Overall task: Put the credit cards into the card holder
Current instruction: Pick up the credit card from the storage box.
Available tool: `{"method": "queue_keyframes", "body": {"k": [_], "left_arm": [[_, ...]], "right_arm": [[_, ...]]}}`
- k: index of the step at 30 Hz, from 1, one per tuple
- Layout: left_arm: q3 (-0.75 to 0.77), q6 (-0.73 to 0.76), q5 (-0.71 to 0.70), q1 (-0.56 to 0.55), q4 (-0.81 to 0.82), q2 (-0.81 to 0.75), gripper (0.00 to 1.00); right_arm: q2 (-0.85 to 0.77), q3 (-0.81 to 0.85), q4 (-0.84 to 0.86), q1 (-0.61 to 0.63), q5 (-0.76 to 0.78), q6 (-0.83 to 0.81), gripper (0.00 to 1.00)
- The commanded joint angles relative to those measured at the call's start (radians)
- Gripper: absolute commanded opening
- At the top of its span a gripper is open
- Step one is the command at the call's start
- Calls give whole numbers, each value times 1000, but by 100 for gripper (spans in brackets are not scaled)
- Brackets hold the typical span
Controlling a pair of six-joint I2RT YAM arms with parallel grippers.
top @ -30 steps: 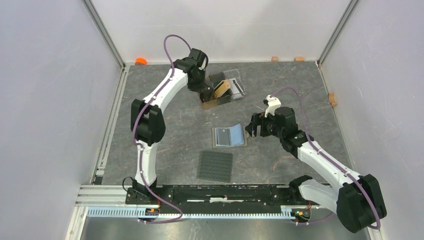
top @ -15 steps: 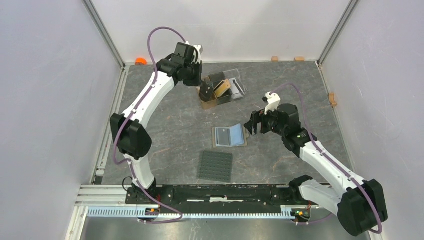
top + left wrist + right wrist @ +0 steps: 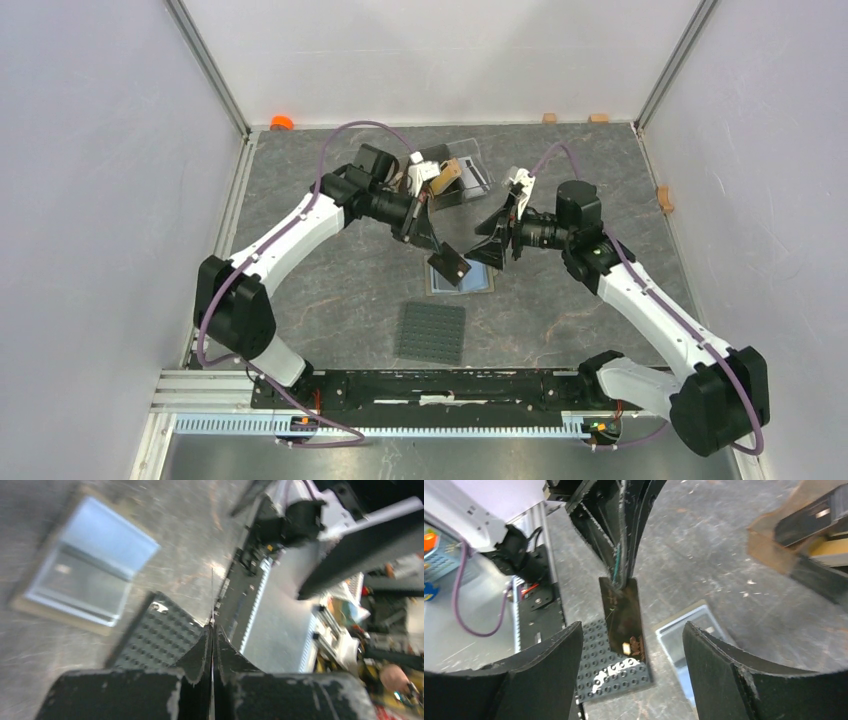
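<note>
Black card (image 3: 452,266) pinched in left gripper (image 3: 432,244) over card holder (image 3: 480,283); right gripper (image 3: 493,240) spread wide, facing card.

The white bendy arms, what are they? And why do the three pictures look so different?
They are two robot arms bolted to a grey table. The big picture looks down from above. The other two come from little cameras on each wrist, so you see that arm's own fingers up close. The pinching part at the tip is called an end effector. The left end effector is shut on a black card, held up in the air near the open card holder. The left wrist picture sees that card edge-on, like a thin line. The right end effector is open, holds nothing, and faces the card. Also on the table: a dark studded mat and a clear stand with a gold card in it.
</note>
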Motion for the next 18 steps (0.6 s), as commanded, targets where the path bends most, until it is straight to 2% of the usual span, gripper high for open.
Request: {"method": "queue_keyframes", "body": {"k": [1,6,10,13,15,16,17,18], "left_arm": [[-55,33,226,-35,121,-69,2],[-87,25,254,-63,147,-78,2],[-96,26,246,-79,150,-74,2],[-101,24,227,-82,155,-75,2],[-113,0,216,-83,187,-78,2],[-123,-26,198,-83,213,-81,3],[-131,-47,156,-83,230,-82,14],[-136,-71,107,-82,241,-81,35]], "right_arm": [[45,27,-13,9,-175,23,76],[91,19,-28,45,-184,51,65],[109,6,-22,78,-179,64,49],[107,-9,-4,97,-195,82,29],[101,-26,8,98,-184,101,6],[102,-33,6,98,-153,110,0],[102,-38,-7,96,-104,125,0],[108,-45,-18,93,-40,144,0]]}}
